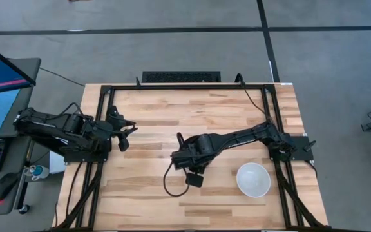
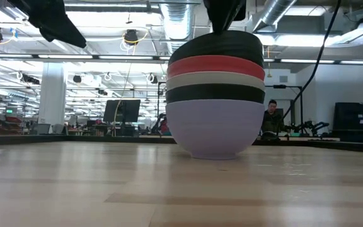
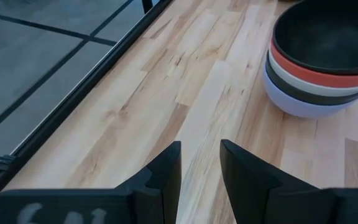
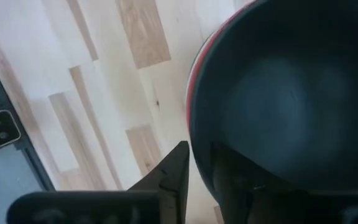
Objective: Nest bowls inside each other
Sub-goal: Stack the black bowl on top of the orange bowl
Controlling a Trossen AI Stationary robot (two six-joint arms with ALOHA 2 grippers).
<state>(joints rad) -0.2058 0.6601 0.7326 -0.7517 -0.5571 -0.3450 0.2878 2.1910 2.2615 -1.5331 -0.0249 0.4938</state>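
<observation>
Right hand straddles top black bowl's rim on the five-bowl stack, counter centre. Left hand narrow, idle at 9 o'clock. White bowl loose at 4. Risk: retracting could drag the stack.

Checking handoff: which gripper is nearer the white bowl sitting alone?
Right. The right gripper is over the stack mid-table, nearer the lone white bowl; the left gripper hangs back at the left side.

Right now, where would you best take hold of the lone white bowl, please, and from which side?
By its rim, I think, from straight above: the white bowl sits upright and open, apart from the stack, so one finger can go inside and one outside. The right gripper is nearer.
</observation>
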